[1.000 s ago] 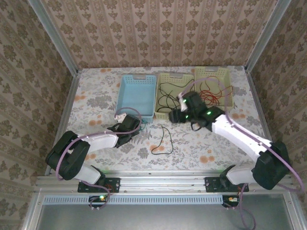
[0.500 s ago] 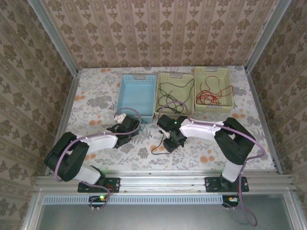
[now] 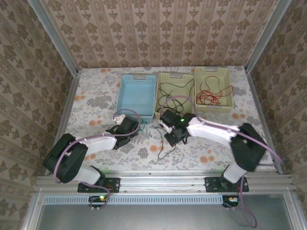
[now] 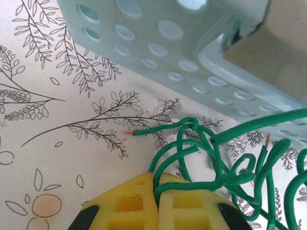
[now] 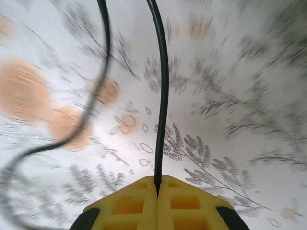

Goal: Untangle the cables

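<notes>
Two pinches were in place. The right gripper [image 5: 157,184] had its yellow fingers shut on a thin black wire [image 5: 163,96], which ran straight out from the seam between the pads. The left gripper [image 4: 157,179] was clamped on loops of a thin green wire [image 4: 217,160].

As a judgement, the step in hand was to lift the black wire off the floral-patterned table [image 3: 96,98]. Doing it well would call for a slow rise, because a second bend of the same wire curved along the cloth to the left of the fingers. That slack could whip or snag. The grip sat right at the fingertips, so a jerk might pull the wire free. The left arm would do best to hold its green bundle quiet.

Seen from above, the black wire trailed on the table from under the right gripper toward the near edge, apart from the green one. The green tangle lay just beside the near corner of a pale blue perforated plastic basket [image 4: 158,45], outside it, with one bare copper end resting on the table. A thin red wire [image 3: 209,97] lay coiled in the right-hand cream basket [image 3: 212,70].
</notes>
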